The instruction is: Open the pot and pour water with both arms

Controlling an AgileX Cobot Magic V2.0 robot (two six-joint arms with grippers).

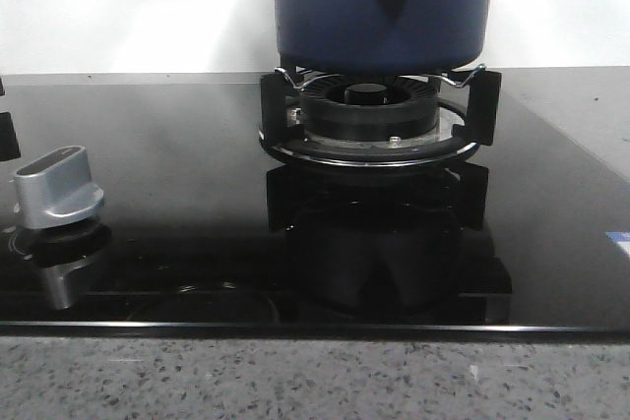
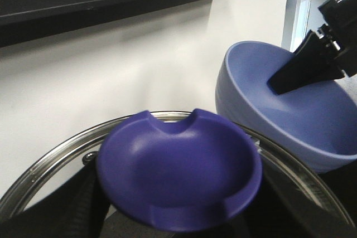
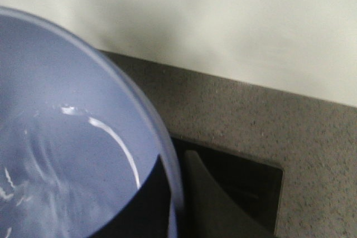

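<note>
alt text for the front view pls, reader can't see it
A large dark navy-blue pot sits on the black metal burner stand of a glossy black glass cooktop, its top cropped out of view. A silver control knob stands at the left; speckled grey counter edge runs along the front.

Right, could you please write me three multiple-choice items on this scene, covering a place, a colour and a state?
1. Where does the pot stand?
A. on the burner
B. on a wooden shelf
C. in a sink

2. What colour is the bowl?
A. red
B. light blue
C. white

3. What state is the bowl in?
A. empty
B. full of rice
C. holding water

Key:
1 A, the front view shows the pot resting on the burner's supports.
2 B, both wrist views show its wall as light blue.
3 C, ripples glint inside it in the right wrist view.
</note>
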